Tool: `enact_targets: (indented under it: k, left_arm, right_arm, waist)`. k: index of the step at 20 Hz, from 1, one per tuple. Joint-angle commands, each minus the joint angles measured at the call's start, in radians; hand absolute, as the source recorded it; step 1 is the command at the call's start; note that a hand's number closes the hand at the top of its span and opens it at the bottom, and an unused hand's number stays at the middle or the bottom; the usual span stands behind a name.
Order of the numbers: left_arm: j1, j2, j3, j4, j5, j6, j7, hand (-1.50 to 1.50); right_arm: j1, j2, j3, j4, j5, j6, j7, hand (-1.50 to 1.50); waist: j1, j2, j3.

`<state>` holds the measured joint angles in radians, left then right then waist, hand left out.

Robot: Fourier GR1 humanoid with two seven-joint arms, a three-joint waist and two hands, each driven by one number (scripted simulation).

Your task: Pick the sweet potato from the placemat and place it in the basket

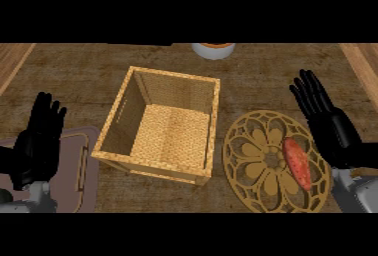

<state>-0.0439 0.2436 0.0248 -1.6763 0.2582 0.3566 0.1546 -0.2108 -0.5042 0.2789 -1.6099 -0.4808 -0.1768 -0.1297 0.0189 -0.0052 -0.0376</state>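
Apparently untouched, we see the reddish oblong sweet potato on the round golden openwork placemat; the woven wicker basket holds nothing, both the right robot hand and the left robot hand released.

kitchen counter: wood-grain top, woven basket, ornate round placemat, sweet potato.

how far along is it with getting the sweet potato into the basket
Nothing looks done yet: the reddish-orange sweet potato lies on the round golden openwork placemat, and the woven wicker basket holds nothing. In hand: nothing; the black right hand is open beside the placemat, and the black left hand rests open at the view's left. Left: grasp, lift, carry, place.
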Motion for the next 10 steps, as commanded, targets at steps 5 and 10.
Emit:
enact_targets:
  k: [5,10]
  left_arm:
    - [-0.093,0.172,-0.115,0.004,-0.183,-0.147,-0.101,0.00]
    - [-0.096,0.229,-0.130,0.066,-0.202,-0.237,-0.145,0.00]
  right_arm:
    - [-0.105,0.027,0.178,-0.012,-0.075,0.314,0.045,1.50]
    - [0.001,0.224,0.298,-0.120,-0.164,0.214,0.113,1.50]
  waist:
    - [0.006,0.020,0.041]
    - [-0.033,0.005,0.036]
